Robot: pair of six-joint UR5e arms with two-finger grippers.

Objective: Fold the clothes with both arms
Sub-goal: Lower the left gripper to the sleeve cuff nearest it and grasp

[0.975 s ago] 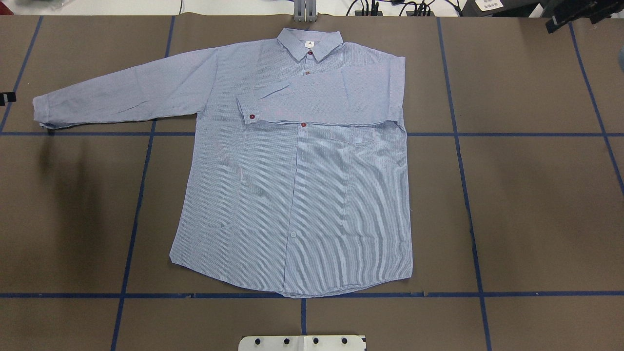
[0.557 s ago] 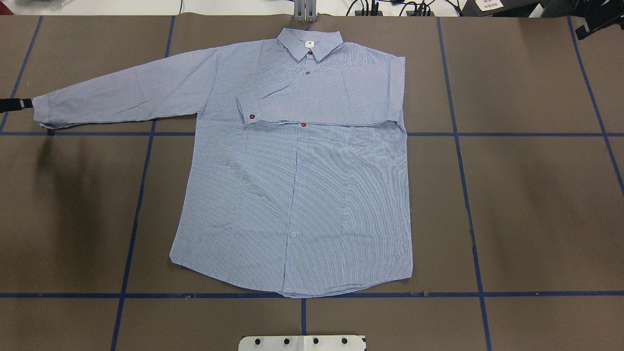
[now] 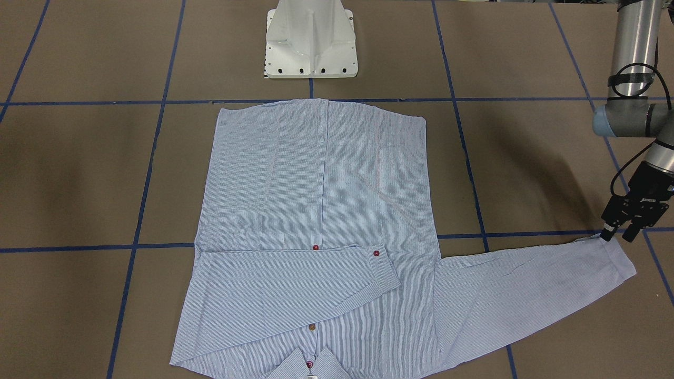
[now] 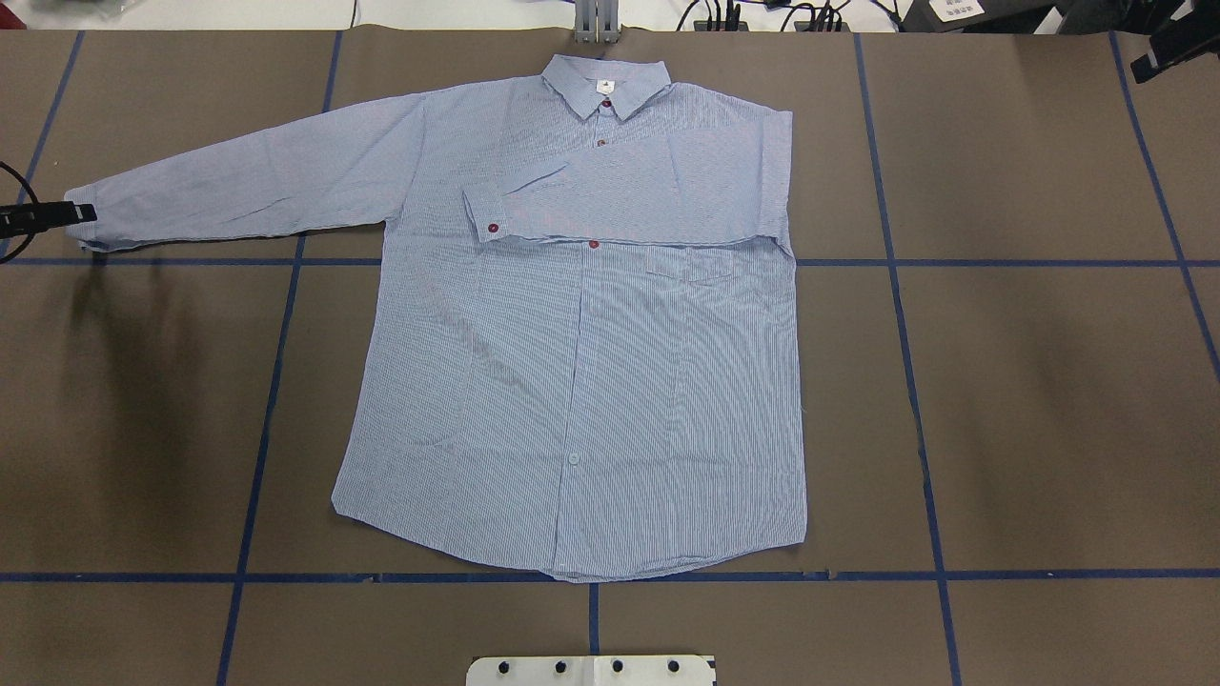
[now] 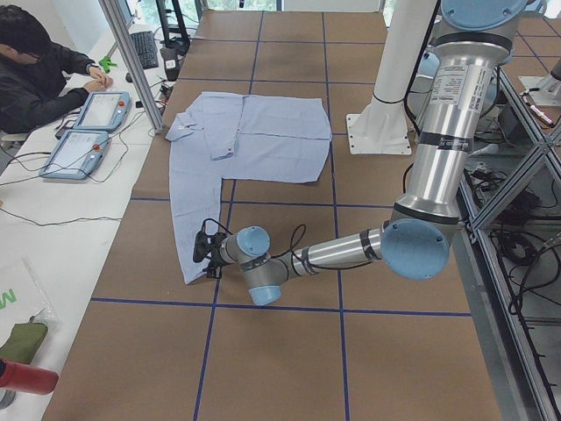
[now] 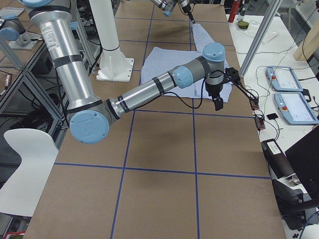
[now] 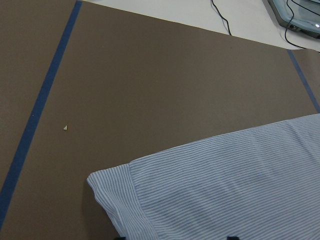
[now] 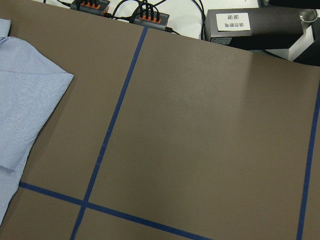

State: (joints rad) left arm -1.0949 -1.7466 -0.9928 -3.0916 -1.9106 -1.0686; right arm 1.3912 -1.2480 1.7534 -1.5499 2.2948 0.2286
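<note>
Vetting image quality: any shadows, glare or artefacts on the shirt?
Overhead: moiré banding ripples across the shirt; a soft shadow darkens the table beside it. Front-facing: similar shadow near the left pincer. Left wrist: stripes sharp, no glare.

The light blue-and-white striped cloth shirt (image 4: 572, 381) looks thin and matt. The brown table cover (image 4: 1048, 381), probably paper, is matt; the silver tubular left arm (image 5: 451, 123) shines like smooth metal.

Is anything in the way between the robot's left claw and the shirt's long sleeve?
No, nothing visible. The left gripper hangs right at the cuff of the outstretched sleeve of the shirt, fingers apart, and only bare brown table lies around them.
</note>
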